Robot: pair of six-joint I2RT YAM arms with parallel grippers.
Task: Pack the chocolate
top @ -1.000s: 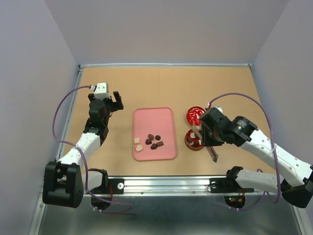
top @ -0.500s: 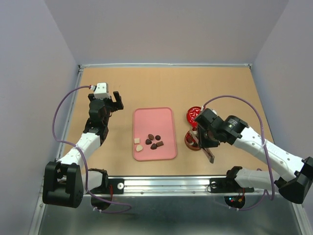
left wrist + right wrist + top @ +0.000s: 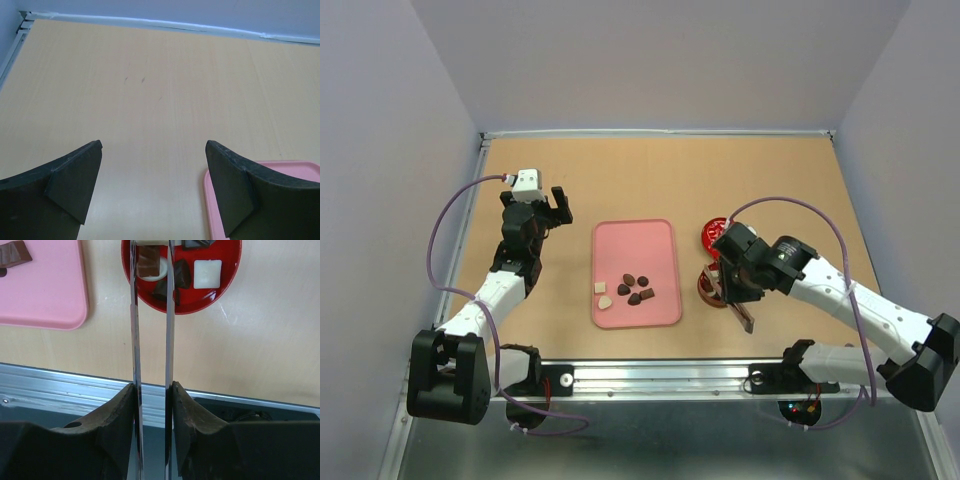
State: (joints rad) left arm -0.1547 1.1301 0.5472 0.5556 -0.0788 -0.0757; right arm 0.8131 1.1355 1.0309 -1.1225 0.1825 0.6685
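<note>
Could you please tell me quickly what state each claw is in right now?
Left claw: open, empty.
Right claw: closed on thin silver metal tweezers, their tips over the round red tin.

Chocolate (image 3: 198, 243): your right wrist view crops the top pieces.
Red tin (image 3: 227, 275): cropped likewise.
Tweezers (image 3: 134, 340): tips out of frame.

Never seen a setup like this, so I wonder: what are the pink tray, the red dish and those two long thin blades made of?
The pink tray looks like matte plastic: uniform colour and a rounded, raised rim. The red dish is probably painted metal, though glossy plastic is possible; it shows a light sheen. The blades look like polished metal: thin, silvery, with streaky reflections.
</note>
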